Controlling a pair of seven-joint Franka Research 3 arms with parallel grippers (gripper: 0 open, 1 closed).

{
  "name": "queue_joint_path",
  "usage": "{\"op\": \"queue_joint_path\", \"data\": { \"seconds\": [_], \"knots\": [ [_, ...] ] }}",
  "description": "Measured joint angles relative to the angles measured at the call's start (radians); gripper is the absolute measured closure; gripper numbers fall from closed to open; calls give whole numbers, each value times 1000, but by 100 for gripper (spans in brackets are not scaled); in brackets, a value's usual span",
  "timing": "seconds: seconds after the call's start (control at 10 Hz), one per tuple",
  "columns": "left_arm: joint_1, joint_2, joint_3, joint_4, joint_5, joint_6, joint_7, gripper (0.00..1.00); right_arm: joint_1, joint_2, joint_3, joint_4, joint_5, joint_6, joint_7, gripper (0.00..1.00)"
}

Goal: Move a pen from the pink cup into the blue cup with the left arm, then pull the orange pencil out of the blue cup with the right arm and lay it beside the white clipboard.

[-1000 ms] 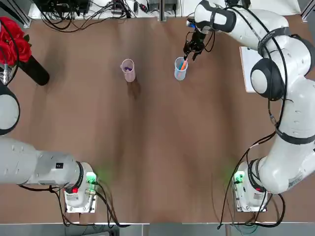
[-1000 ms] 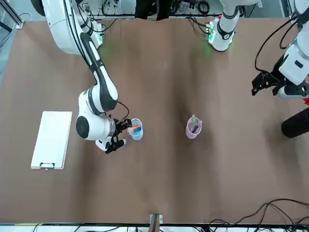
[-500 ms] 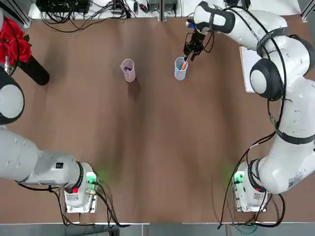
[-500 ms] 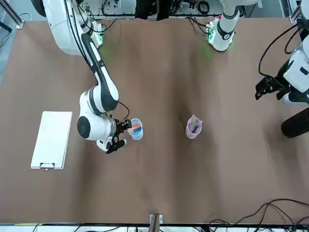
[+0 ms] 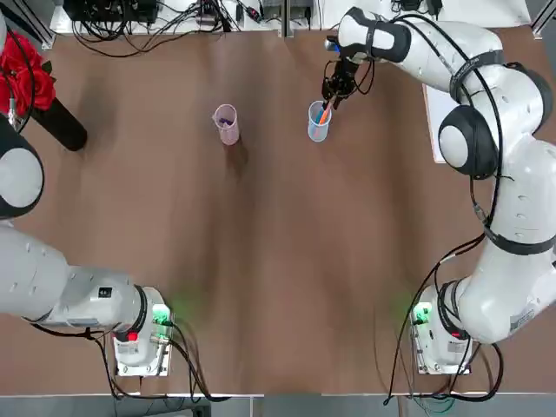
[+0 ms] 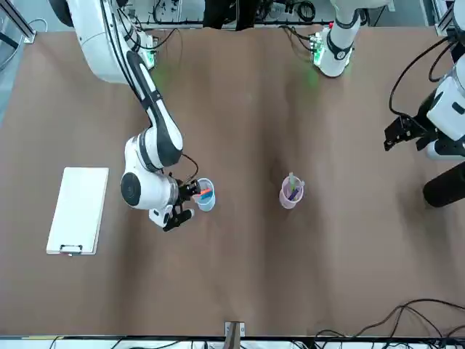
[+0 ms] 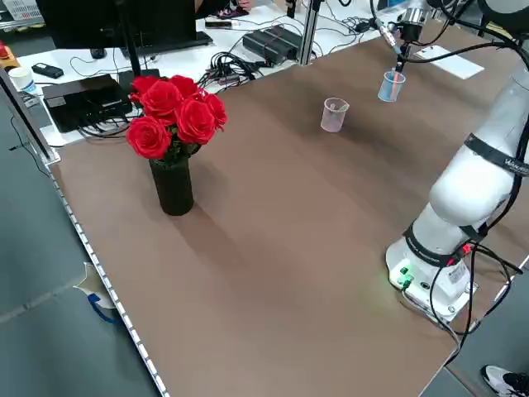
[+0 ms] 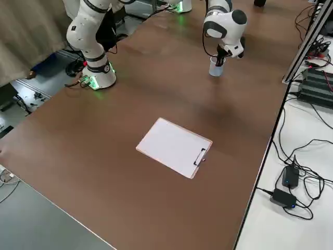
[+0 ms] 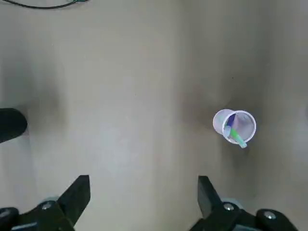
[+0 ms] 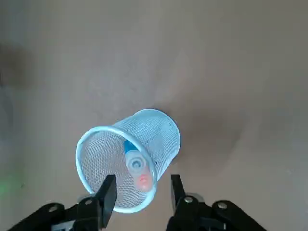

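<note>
Right fingers (image 10: 143, 192) part-open, empty, at blue cup (image 10: 166, 139); blue pen (image 10: 131, 148) touches orange pencil (image 10: 143, 182): double grip possible. Left fingers (image 9: 144, 192) wide, empty, left of pink cup (image 9: 217, 121).

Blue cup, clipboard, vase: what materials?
Blue cup: looks like mesh, plastic or coated metal, with a smooth rim; fine holes show through its wall. White clipboard: flat white face, possibly paper over a board; thin brownish edge shows. Vase: dark, smooth, opaque; glazed ceramic or plastic, can't tell.
</note>
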Motion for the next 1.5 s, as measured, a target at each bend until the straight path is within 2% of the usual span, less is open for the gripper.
{"op": "queue_joint_path", "data": {
  "seconds": [0.4,1.2,1.5],
  "knots": [
    [0,3,0,0,0,-6,-3,1,0,0,-2,-2,0,0,-20,60],
    [0,4,0,0,0,-7,-3,1,-2,0,-8,-2,25,12,-50,61],
    [0,4,0,0,0,-7,-3,1,-2,0,-8,-2,26,18,-57,67]
  ]
}}
